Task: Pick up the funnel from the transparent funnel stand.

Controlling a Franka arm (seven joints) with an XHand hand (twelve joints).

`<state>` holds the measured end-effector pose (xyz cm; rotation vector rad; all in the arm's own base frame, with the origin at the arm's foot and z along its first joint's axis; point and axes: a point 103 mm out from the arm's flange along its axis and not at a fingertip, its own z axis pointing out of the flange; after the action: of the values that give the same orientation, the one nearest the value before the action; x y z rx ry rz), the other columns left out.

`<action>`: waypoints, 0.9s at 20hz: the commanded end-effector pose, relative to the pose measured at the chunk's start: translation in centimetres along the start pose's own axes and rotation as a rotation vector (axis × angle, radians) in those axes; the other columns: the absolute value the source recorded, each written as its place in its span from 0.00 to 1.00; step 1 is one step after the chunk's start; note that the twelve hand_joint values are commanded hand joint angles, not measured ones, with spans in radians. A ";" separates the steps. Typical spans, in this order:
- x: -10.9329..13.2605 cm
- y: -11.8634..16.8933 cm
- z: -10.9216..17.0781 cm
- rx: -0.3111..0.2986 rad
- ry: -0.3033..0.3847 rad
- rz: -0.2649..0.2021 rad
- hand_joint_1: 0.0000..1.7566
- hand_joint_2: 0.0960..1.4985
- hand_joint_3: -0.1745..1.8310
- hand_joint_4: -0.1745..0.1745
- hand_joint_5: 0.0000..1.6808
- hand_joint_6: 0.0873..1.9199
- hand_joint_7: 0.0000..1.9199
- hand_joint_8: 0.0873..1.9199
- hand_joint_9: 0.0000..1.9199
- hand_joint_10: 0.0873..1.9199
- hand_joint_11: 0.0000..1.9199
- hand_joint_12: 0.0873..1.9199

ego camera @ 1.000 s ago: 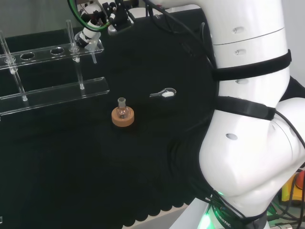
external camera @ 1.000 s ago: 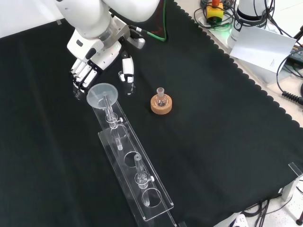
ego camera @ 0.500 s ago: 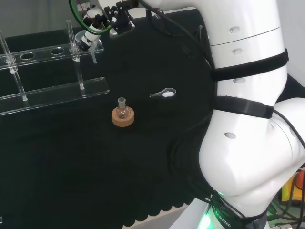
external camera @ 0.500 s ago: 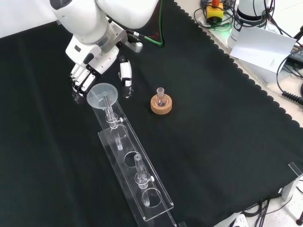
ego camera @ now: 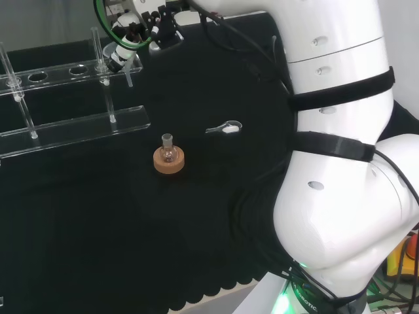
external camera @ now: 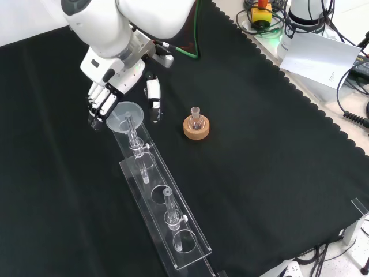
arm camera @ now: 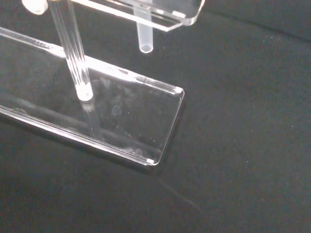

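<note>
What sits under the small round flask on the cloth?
A cork ring stand sits under the flask, with the black cloth beneath. The flask's base is sunk in the ring, so the contact cannot be seen.

At the head view's upper left, the robot hand reaches the right end of the clear funnel stand. On the black surface, a small flask sits in a cork ring, with a small spoon to its right.
</note>
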<state>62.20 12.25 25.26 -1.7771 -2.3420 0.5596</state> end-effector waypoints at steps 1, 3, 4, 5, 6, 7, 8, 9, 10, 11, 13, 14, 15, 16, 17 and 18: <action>0.0 0.3 0.2 0.000 -0.007 0.005 0.26 0.49 0.13 0.34 0.04 0.00 0.00 0.27 0.11 0.41 0.20 0.68; 0.0 0.4 0.2 -0.002 -0.004 0.009 0.27 0.49 0.13 0.34 0.04 0.00 0.00 0.27 0.12 0.40 0.20 0.68; 0.0 0.5 0.3 -0.002 -0.014 0.012 0.27 0.49 0.13 0.33 0.04 0.00 0.00 0.29 0.13 0.39 0.21 0.68; 0.1 0.5 0.3 -0.003 -0.018 0.012 0.27 0.49 0.13 0.32 0.05 0.00 0.00 0.30 0.15 0.38 0.21 0.68; 0.1 0.6 0.3 -0.002 -0.021 0.012 0.27 0.50 0.13 0.31 0.05 0.00 0.01 0.32 0.18 0.37 0.21 0.68; 0.0 0.6 0.3 -0.001 -0.026 0.014 0.28 0.50 0.14 0.30 0.06 0.00 0.03 0.33 0.21 0.35 0.22 0.67; 0.1 0.7 0.3 -0.001 -0.035 0.017 0.29 0.50 0.14 0.30 0.07 0.00 0.05 0.34 0.23 0.34 0.22 0.67; 0.1 0.7 0.3 -0.002 -0.043 0.017 0.30 0.51 0.14 0.29 0.08 0.00 0.07 0.34 0.25 0.33 0.22 0.67; 0.1 0.8 0.3 -0.003 -0.049 0.017 0.30 0.51 0.14 0.28 0.09 0.00 0.08 0.35 0.26 0.33 0.23 0.67; 0.2 0.8 0.3 -0.002 -0.059 0.018 0.31 0.51 0.15 0.28 0.10 0.00 0.10 0.34 0.28 0.32 0.23 0.67; 0.4 0.9 0.2 -0.002 -0.079 0.020 0.33 0.51 0.15 0.29 0.14 0.00 0.13 0.35 0.30 0.31 0.23 0.67; 0.4 0.9 0.1 -0.009 -0.087 0.021 0.33 0.52 0.15 0.29 0.15 0.00 0.14 0.35 0.30 0.31 0.23 0.67; 0.5 1.0 0.0 -0.014 -0.095 0.024 0.34 0.52 0.16 0.29 0.16 0.00 0.15 0.35 0.31 0.31 0.23 0.67; 0.5 1.0 -0.1 -0.018 -0.102 0.028 0.34 0.52 0.16 0.30 0.18 0.00 0.16 0.35 0.31 0.30 0.24 0.66; 0.5 0.9 -0.3 -0.023 -0.108 0.030 0.35 0.52 0.16 0.31 0.21 0.00 0.17 0.35 0.32 0.30 0.24 0.66; 0.5 0.9 -0.5 -0.032 -0.114 0.033 0.35 0.52 0.17 0.33 0.25 0.00 0.17 0.35 0.32 0.30 0.24 0.66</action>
<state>62.93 12.95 24.89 -1.8231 -2.3924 0.6437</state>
